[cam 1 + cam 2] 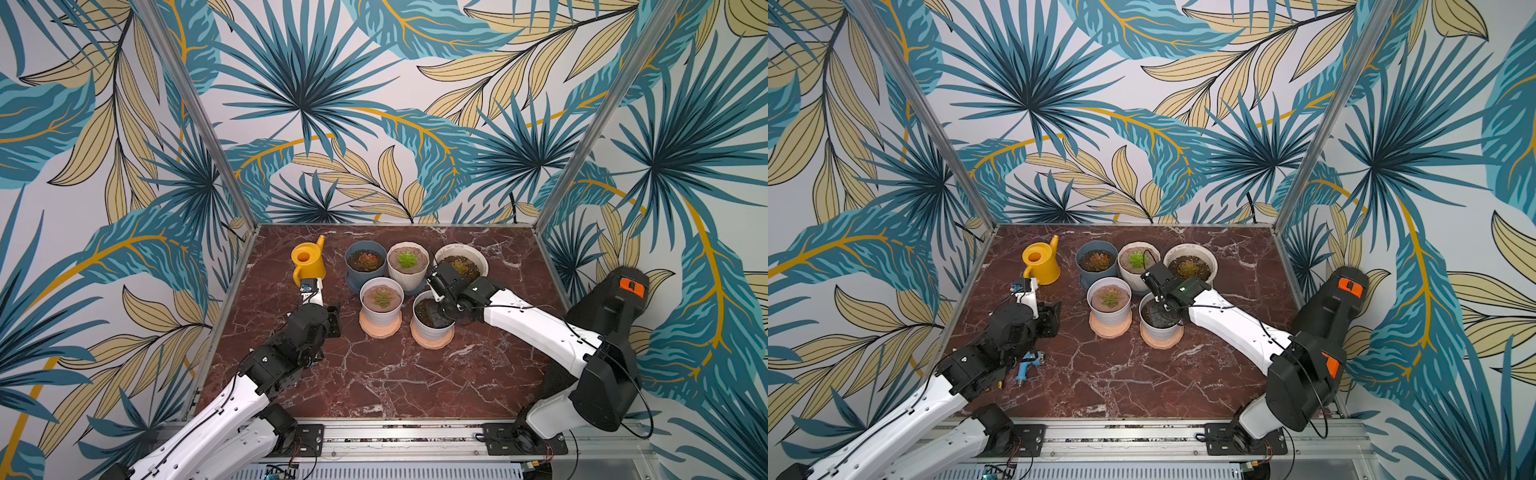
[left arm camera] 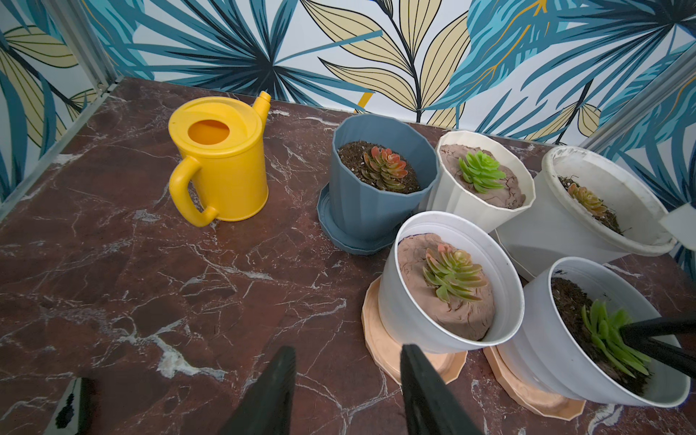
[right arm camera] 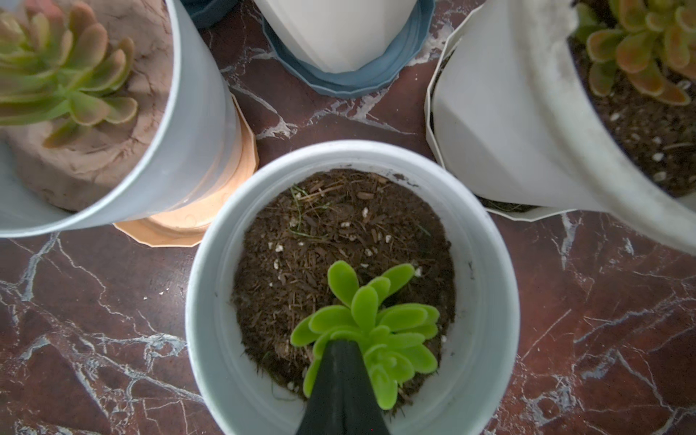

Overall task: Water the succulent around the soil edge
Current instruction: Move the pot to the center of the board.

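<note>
The yellow watering can (image 1: 309,259) (image 2: 222,165) stands upright at the back left of the table, handle toward the front, with nothing touching it. My left gripper (image 2: 348,348) hangs open over bare table in front of the can, nothing between its fingers. My right gripper (image 3: 341,342) (image 1: 1158,313) is shut and reaches down into the front right white pot (image 1: 428,332). Its tip rests against the bright green succulent (image 3: 376,320) (image 2: 606,335), which sits off-centre in dark soil (image 3: 331,233). In both top views the gripper hides this plant.
Beside it are a white pot of clay-like soil (image 1: 381,301) on a peach saucer, a blue pot (image 1: 365,259), a cream pot (image 1: 407,259) and a wide white pot (image 1: 461,259), each with a succulent. A blue-handled tool (image 1: 1027,368) lies under my left arm.
</note>
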Robot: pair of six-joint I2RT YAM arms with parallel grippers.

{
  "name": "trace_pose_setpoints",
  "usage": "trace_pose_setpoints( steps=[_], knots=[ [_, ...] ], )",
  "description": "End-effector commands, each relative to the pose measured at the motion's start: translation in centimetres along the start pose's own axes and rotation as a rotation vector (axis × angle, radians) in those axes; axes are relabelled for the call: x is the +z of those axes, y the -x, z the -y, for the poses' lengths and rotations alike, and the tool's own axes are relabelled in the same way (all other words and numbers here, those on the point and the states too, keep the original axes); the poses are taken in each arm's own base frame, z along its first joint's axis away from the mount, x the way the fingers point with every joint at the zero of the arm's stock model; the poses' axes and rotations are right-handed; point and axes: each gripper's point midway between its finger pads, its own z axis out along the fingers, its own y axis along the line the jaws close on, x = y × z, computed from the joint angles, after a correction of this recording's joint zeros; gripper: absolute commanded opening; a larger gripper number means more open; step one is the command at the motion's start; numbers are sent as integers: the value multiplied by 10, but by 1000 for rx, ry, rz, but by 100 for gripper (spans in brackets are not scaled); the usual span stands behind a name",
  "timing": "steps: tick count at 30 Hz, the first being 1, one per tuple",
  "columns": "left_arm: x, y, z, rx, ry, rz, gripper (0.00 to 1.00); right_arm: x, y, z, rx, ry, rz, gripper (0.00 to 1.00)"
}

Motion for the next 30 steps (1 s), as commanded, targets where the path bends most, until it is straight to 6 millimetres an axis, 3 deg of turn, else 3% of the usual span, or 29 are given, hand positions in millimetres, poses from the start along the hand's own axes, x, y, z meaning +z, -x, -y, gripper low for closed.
trace_pose_setpoints(
  steps=[1,15,30],
  knots=[
    [1,-4,0,-5,-9,7,50,5,9,-9,-17,23,6,0],
    [2,-5,1,-3,-12,1,49,19,8,-16,-12,41,-17,0],
    [1,12,2,-16,6,51,50,-59,46,-14,-20,115,240,7]
  ],
)
